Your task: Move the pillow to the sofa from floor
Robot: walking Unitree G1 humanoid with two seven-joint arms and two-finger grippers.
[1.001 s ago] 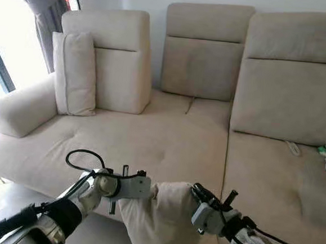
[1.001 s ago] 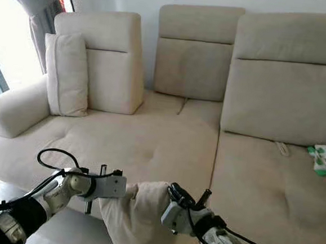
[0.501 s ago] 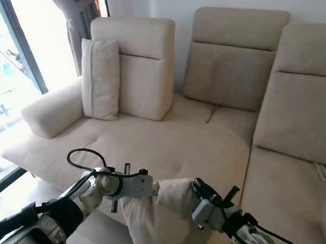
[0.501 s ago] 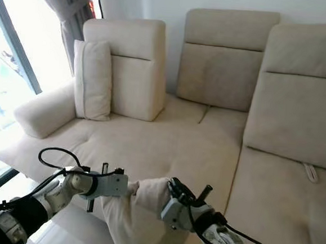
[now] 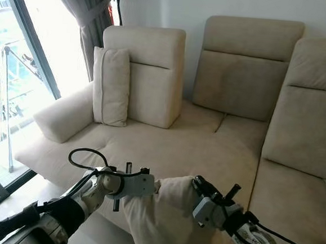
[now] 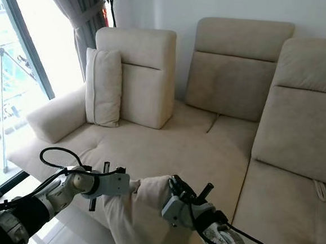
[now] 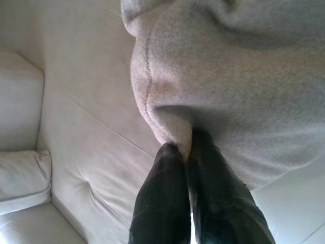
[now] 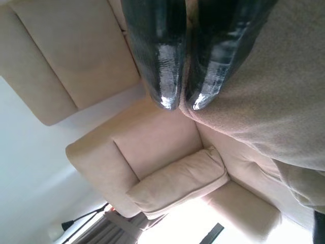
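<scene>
Beige sofa (image 5: 167, 145), window (image 5: 20, 71) left; both grippers apparently pinch pillow (image 5: 161, 218).

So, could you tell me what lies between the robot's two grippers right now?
The beige pillow hangs between the left gripper and the right gripper, each pinching one of its edges, as both eye views show.

The left gripper (image 7: 187, 148) was closed on a fold of the beige pillow (image 7: 238, 81), pinching its seamed corner. Behind it lay the sofa (image 7: 76, 101), with another cushion (image 7: 20, 178) near the backrest.
</scene>
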